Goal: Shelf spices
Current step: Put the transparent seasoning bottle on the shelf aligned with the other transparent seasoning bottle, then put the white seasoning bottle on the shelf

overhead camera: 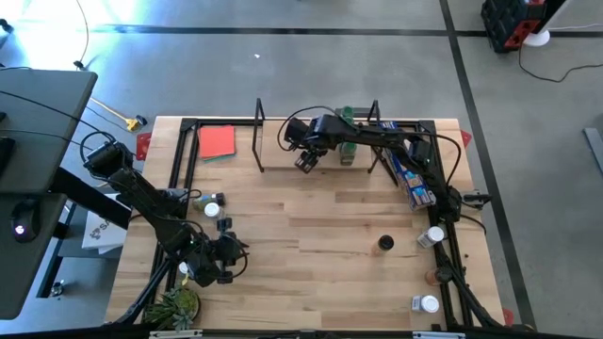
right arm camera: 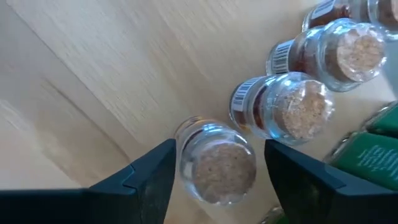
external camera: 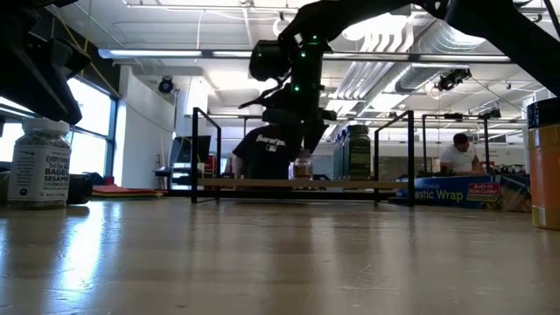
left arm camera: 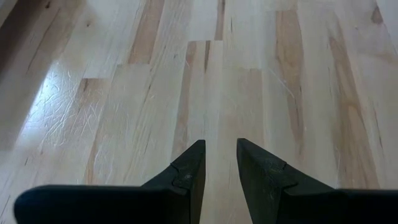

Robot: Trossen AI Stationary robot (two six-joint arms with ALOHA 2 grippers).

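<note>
The right tool (overhead camera: 306, 160) reaches over the shelf (overhead camera: 283, 167) at the far edge of the surface (overhead camera: 311, 226), its fingers spread around a cork-topped jar (right arm camera: 216, 163) that stands on the shelf board, a finger on each side; whether the pads press the glass cannot be told. Three more cork-topped jars (right arm camera: 283, 109) stand in a row just beside it, with a green-labelled container (right arm camera: 373, 146) next to them. In the low view the tool hangs down between the shelf's black end frames (external camera: 194, 156), with free board to either side of the jar.

The left tool (left arm camera: 219, 168) sits low over the near left part of the surface, its fingers a little apart with nothing between them and bare wood ahead.

The middle of the surface is open. A black-capped jar (overhead camera: 384, 244) stands alone right of centre; white-capped jars (overhead camera: 433, 235) lie near the right edge, one (overhead camera: 426, 303) at the near right corner. Two more jars (overhead camera: 211, 205) lie near the left arm. A blue package (overhead camera: 413, 179) lies along the right side, and a red card (overhead camera: 217, 141) lies at the far left corner.
</note>
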